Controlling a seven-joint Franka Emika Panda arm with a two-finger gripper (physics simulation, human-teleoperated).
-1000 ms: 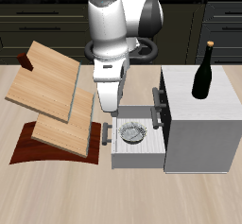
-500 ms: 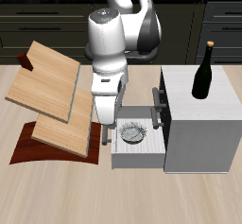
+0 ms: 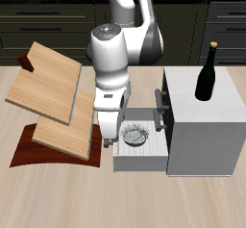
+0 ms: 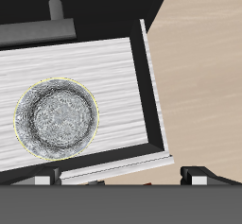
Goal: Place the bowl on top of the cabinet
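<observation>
The bowl [image 3: 135,136], small and white with a dark speckled inside, lies in the cabinet's pulled-out drawer [image 3: 140,156]. In the wrist view the bowl [image 4: 57,120] rests on the drawer's pale floor [image 4: 104,67]. The cabinet [image 3: 213,113] is a white-grey box with a flat light top and dark handles [image 3: 159,111]. My gripper [image 3: 109,137] hangs low at the drawer's front wall, beside the bowl and slightly above it. Its fingertips [image 4: 192,174] stand wide apart, so it is open and empty.
A black bottle [image 3: 206,73] stands upright on the cabinet top near its middle. Tilted wooden boards [image 3: 53,88] on a dark brown base [image 3: 38,150] stand close beside the arm, on the side away from the cabinet.
The arm has lowered and the gripper has come down towards the open drawer beside the bowl. The bowl, bottle and cabinet have not moved.
</observation>
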